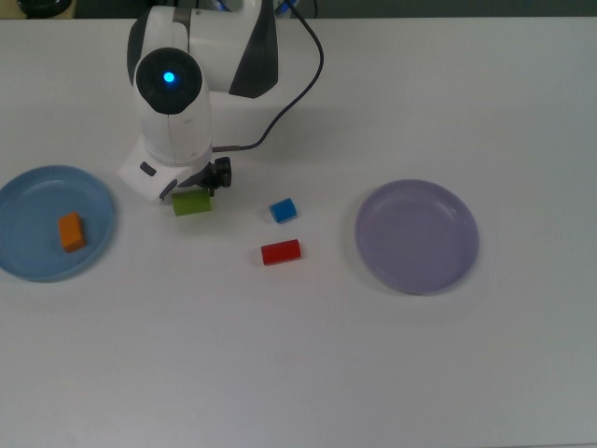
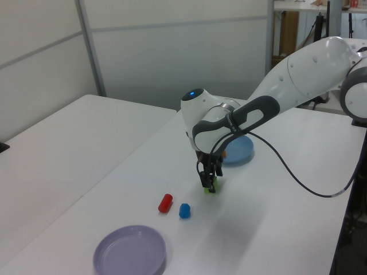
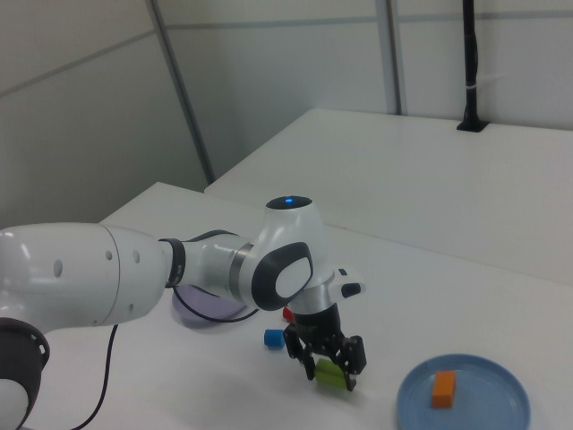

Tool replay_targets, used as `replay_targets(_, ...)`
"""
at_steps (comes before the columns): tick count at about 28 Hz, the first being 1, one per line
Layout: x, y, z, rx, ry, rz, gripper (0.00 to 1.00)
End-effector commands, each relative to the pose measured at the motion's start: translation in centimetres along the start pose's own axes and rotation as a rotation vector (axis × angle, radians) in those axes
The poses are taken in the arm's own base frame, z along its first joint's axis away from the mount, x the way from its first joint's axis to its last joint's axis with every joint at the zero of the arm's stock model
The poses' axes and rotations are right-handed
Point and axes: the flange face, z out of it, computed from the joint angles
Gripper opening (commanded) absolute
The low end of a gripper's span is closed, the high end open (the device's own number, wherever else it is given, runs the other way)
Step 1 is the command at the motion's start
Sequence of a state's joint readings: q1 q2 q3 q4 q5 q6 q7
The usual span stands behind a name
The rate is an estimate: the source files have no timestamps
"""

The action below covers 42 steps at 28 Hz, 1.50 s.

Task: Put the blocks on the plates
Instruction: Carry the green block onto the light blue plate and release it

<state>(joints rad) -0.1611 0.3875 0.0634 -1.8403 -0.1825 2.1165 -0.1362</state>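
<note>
My gripper (image 3: pixel 329 369) is closing on the green block (image 1: pixel 192 202), which rests on the table (image 1: pixel 298 373); in the top view the arm hides the fingers. The light blue plate (image 1: pixel 23 266) lies at the top view's left with the orange block (image 1: pixel 71 231) on it. To the top view's right of the green block, the blue block (image 1: pixel 283 210) and the red block (image 1: pixel 280 252) rest on the table. Further right in the top view lies the lavender plate (image 1: pixel 416 236), with nothing on it.
The arm's white base (image 1: pixel 233 37) stands at the top view's upper edge, and a black cable (image 1: pixel 303 89) loops down from it. In the left view the table's edge (image 2: pixel 344 229) runs down the left view's right side.
</note>
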Motion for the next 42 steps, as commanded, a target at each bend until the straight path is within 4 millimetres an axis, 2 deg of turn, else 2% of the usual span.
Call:
replay_targets(1,0.4,0.3,0.3,-0.009,0.023,-0.020,0.69)
replay_targets(4,0.8,0.3,0.9,-0.007,0.049,-0.009,0.58)
replay_targets(5,1.0,0.3,0.9,-0.007,0.062,-0.008,0.50)
replay_targets(7,1.0,0.3,0.8,-0.007,0.064,-0.007,0.43)
replay_targets(9,1.0,0.5,0.4,-0.007,0.072,-0.004,0.41)
replay_targets(15,1.0,3.4,-2.8,-0.020,0.124,0.045,0.41)
replay_targets(16,0.8,5.0,-3.8,-0.020,0.144,0.070,0.42)
replay_targets(19,0.4,8.0,-4.4,-0.010,0.166,0.118,0.42)
replay_targets(25,-2.1,14.4,-2.9,-0.007,0.155,0.175,0.42)
replay_targets(30,-3.6,17.3,-2.4,-0.006,0.148,0.198,0.43)
replay_targets(31,-4.3,18.6,-1.6,-0.001,0.137,0.211,0.43)
replay_targets(34,-4.7,19.6,0.1,0.009,0.118,0.217,0.43)
replay_targets(36,-4.6,19.7,0.4,0.009,0.114,0.216,0.48)
replay_targets(38,-4.5,19.5,1.3,0.014,0.103,0.213,0.65)
replay_targets(40,-4.4,19.5,1.2,0.011,0.109,0.211,0.78)
replay_targets(42,-4.2,19.4,1.4,0.010,0.111,0.209,0.81)
